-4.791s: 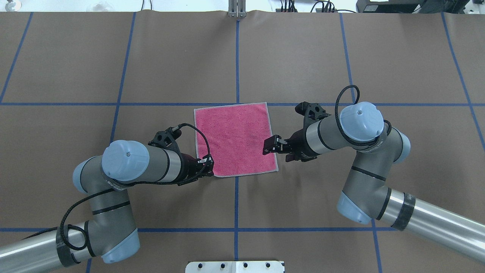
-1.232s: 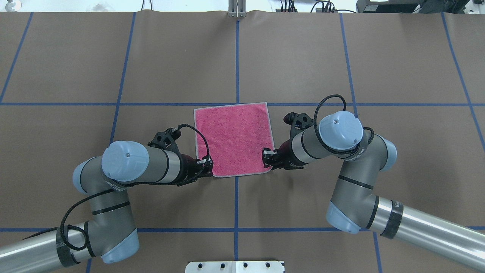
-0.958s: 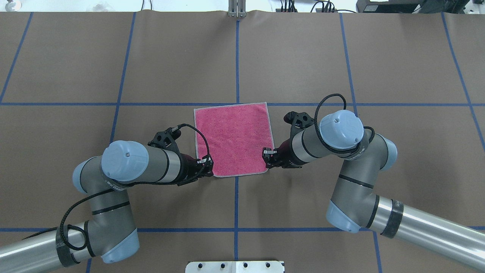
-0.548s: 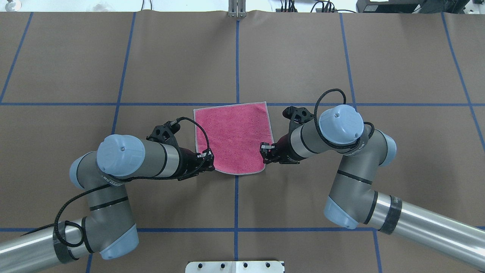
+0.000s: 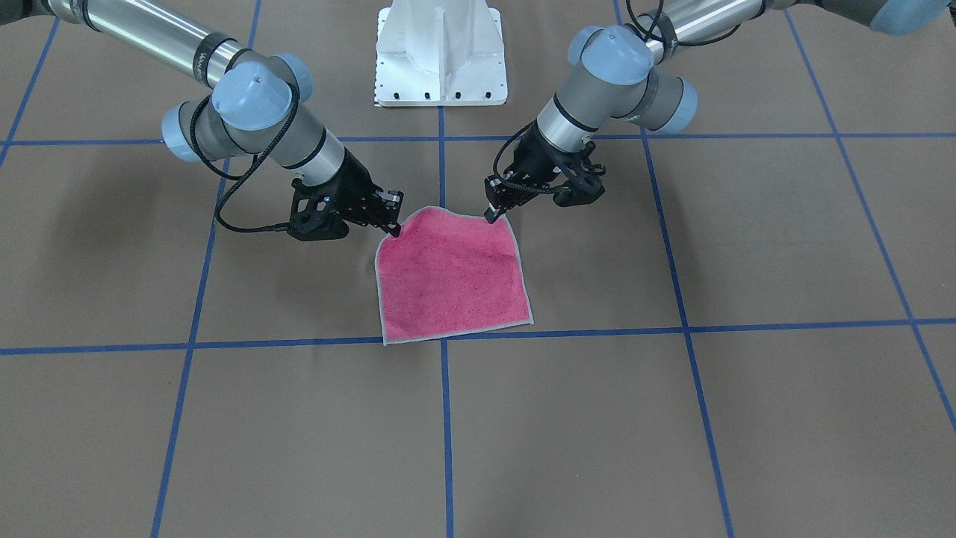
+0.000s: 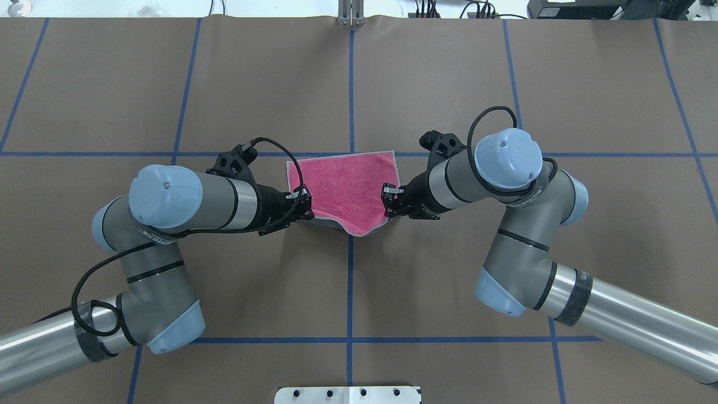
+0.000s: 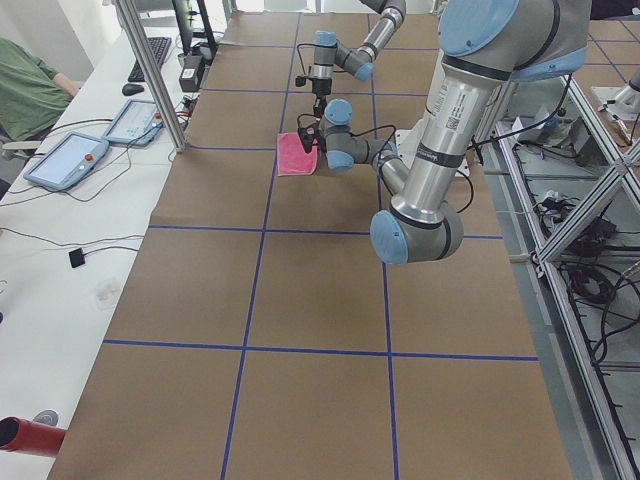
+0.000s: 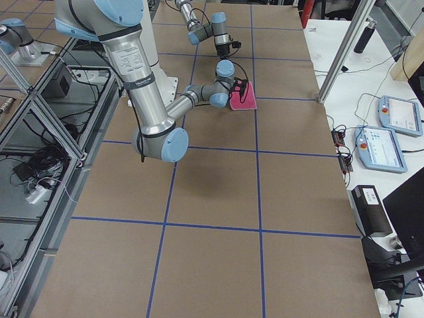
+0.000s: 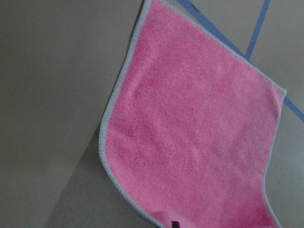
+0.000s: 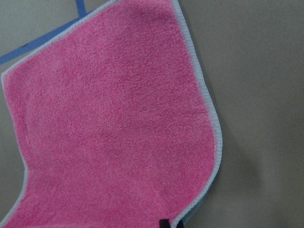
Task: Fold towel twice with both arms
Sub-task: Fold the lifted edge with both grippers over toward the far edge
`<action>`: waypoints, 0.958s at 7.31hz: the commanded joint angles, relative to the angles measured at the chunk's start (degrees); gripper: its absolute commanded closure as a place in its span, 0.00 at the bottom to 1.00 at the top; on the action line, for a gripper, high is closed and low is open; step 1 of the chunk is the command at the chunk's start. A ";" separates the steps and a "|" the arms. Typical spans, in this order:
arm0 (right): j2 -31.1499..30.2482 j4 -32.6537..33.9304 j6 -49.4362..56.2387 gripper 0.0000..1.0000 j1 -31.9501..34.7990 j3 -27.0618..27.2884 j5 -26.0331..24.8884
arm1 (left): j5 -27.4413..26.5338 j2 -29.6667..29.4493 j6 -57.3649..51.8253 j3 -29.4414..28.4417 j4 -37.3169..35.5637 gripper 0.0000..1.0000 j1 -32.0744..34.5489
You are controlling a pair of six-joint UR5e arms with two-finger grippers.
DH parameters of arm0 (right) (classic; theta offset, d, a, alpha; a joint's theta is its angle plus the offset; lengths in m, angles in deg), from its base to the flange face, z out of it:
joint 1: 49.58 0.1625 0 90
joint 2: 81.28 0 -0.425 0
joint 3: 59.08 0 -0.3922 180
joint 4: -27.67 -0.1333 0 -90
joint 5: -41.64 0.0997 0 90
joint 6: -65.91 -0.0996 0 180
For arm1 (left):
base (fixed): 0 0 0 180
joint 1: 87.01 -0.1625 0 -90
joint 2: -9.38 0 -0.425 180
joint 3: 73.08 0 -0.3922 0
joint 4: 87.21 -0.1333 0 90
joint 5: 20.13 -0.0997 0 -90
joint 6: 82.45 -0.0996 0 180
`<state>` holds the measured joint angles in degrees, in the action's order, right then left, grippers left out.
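**A:** What has changed just now?

**B:** A moment ago the small square pink terry towel [image 6: 348, 182] with its pale grey hem lay flat on the brown paper-covered surface [image 6: 224, 84]; now its near edge is up off that surface; both near corners have been carried towards the far side, and the hem between them sags in a curve.

**A:** So that is the first fold?

**B:** Begun, I judge, but not finished; the near half is rising over the far half, and the second fold is still to come.

**A:** And the claws?

**B:** The black two-finger left claw [image 6: 305, 203] is pinched on the towel's near left corner; the black two-finger right claw [image 6: 387, 197] is pinched on its near right corner; in each wrist view the cloth runs straight away from the fingertips.

**A:** Where is the rest of the towel?

**B:** It slopes down from the two claws, between them and beyond; farther off, its far edge lies flat on the surface along the blue tape line [image 6: 617, 154], where it lay before.
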<state>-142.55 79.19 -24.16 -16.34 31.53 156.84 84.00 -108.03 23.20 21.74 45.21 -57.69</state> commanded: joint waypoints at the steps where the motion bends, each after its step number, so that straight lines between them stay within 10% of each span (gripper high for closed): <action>1: 1.06 -0.01 0.15 1.00 2.78 -0.70 -0.59 | -0.07 -2.27 -0.01 -3.31 0.11 1.00 2.21; 7: 6.95 -0.10 -0.02 1.00 2.97 -8.61 -7.00 | 0.02 -5.72 -0.97 -10.97 0.46 1.00 5.39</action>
<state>-135.78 79.10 -24.19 -13.37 24.20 150.80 84.04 -113.68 22.29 11.10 45.67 -52.65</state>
